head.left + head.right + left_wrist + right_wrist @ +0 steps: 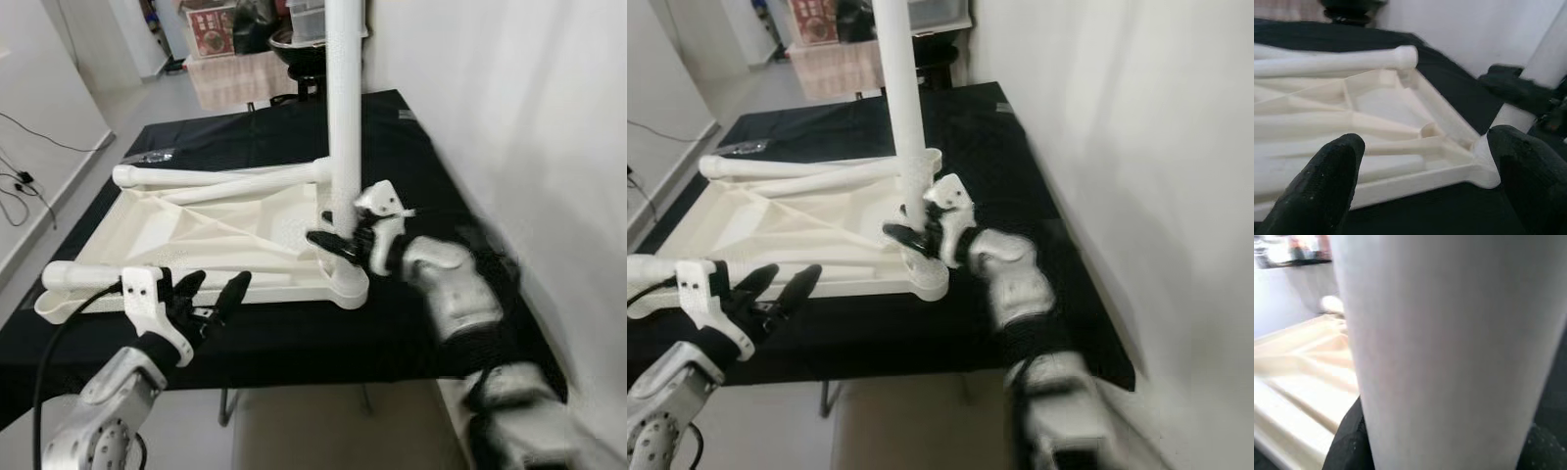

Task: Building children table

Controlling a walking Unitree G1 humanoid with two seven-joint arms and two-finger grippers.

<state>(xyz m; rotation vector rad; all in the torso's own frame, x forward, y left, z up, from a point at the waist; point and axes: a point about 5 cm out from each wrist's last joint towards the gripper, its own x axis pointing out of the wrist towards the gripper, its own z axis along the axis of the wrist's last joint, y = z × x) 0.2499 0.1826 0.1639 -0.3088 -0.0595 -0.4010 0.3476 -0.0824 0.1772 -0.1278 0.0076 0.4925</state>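
Reaching in at the lower left of the frame: left gripper [206,294], black fingers [1322,191] spread wide and holding nothing, hovering just short of the near edge of the white tabletop [186,230]. Lying upside down across the middle of the frame on a black-covered work surface [392,147], ribbed underside facing up, probably so the leg sockets are reachable. Resting loose on it: three white legs [225,176], two along the far edge, another at the near left corner. Standing upright right of centre: a fourth leg [343,108], seated at the near right corner. Closing around its base: right gripper [343,245], fingers pressing either side, apparently steadying it while seating it.
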